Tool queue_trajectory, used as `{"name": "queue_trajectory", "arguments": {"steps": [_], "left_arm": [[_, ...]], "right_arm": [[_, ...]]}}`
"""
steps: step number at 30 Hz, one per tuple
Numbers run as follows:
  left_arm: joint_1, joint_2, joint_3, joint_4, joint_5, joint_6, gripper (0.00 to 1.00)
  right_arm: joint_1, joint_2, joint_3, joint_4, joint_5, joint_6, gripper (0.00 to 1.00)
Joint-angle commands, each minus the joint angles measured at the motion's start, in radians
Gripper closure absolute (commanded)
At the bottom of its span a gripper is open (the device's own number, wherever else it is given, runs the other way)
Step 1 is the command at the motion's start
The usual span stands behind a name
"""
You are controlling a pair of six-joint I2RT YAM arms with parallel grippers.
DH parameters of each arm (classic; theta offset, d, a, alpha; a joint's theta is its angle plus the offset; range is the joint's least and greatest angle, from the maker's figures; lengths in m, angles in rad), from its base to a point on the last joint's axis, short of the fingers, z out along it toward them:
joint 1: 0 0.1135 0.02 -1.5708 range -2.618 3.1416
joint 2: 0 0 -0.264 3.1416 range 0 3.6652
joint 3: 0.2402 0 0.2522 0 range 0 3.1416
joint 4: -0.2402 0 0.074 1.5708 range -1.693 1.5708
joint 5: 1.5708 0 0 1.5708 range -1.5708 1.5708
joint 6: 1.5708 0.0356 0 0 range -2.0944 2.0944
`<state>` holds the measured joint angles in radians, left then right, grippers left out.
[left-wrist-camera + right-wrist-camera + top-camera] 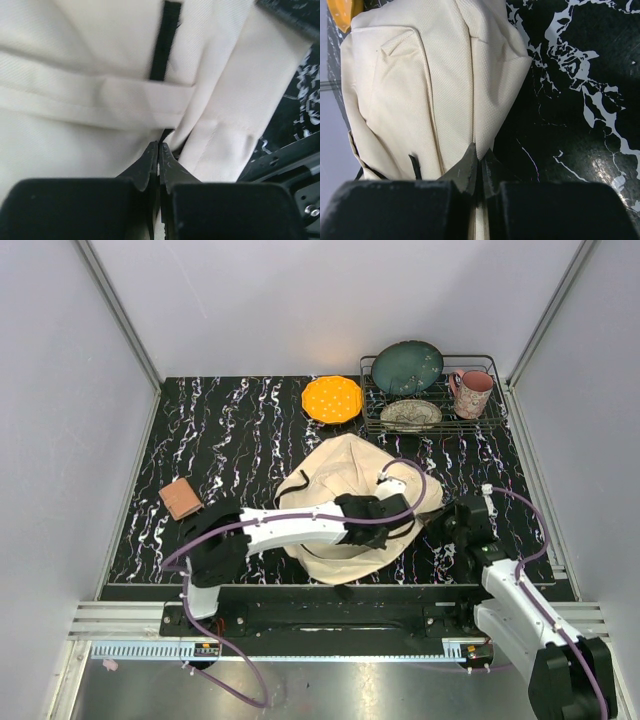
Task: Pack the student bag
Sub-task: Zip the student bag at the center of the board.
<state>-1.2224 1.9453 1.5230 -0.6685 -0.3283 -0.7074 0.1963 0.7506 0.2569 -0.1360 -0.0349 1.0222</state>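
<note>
The student bag (345, 490), a cream-beige fabric backpack, lies slumped in the middle of the dark marbled table. My left arm reaches across it, and the left gripper (398, 512) rests on its right part. In the left wrist view the left gripper (158, 146) is shut, with a black strap pinched between the fingers. At the bag's right edge my right gripper (447, 520) is also down. The right wrist view shows the right gripper (481, 152) shut on a fold of the bag (420, 75).
A small brown book (181, 498) lies at the left of the table. An orange plate (332, 399) sits at the back. To its right, a wire rack (490, 420) holds a teal plate (408, 367), a patterned dish (410, 414) and a pink mug (472, 392).
</note>
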Motion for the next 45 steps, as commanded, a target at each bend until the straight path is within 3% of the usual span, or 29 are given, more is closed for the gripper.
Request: {"name": "queue_trajectory", "arguments": {"steps": [1,8,19,23,24,26,29,35,39,45], "left_arm": [[-0.008,-0.182,-0.107,0.014,-0.115,-0.006,1.00],[-0.008,-0.391,-0.340,-0.011,-0.179,-0.102,1.00],[-0.006,-0.683,-0.449,-0.166,-0.347,-0.222,1.00],[-0.006,-0.753,-0.478,-0.177,-0.367,-0.228,1.00],[-0.006,-0.763,-0.478,-0.172,-0.361,-0.224,1.00],[-0.006,-0.776,-0.474,-0.137,-0.345,-0.187,1.00],[-0.008,-0.778,-0.463,-0.073,-0.304,-0.139,1.00],[-0.011,-0.769,-0.436,0.050,-0.210,-0.064,1.00],[-0.028,-0.735,-0.394,0.105,-0.147,0.002,1.00],[-0.065,-0.654,-0.327,0.135,-0.134,0.051,1.00]], "right_arm": [[0.006,0.072,0.084,0.006,0.061,-0.030,0.93],[0.006,0.154,0.104,0.061,0.076,-0.025,0.94],[-0.008,0.260,0.099,0.179,0.069,0.009,0.94],[-0.009,0.280,0.125,0.179,0.014,-0.010,0.77],[-0.008,0.274,0.130,0.176,-0.034,-0.020,0.60],[-0.009,0.260,0.145,0.142,-0.085,-0.037,0.39],[-0.008,0.170,0.166,-0.062,-0.109,-0.059,0.23],[-0.008,-0.163,0.137,-0.336,-0.183,-0.007,0.19],[-0.006,-0.357,0.064,-0.288,-0.374,0.143,0.23],[-0.001,-0.347,0.074,-0.263,-0.467,0.205,0.24]]}}
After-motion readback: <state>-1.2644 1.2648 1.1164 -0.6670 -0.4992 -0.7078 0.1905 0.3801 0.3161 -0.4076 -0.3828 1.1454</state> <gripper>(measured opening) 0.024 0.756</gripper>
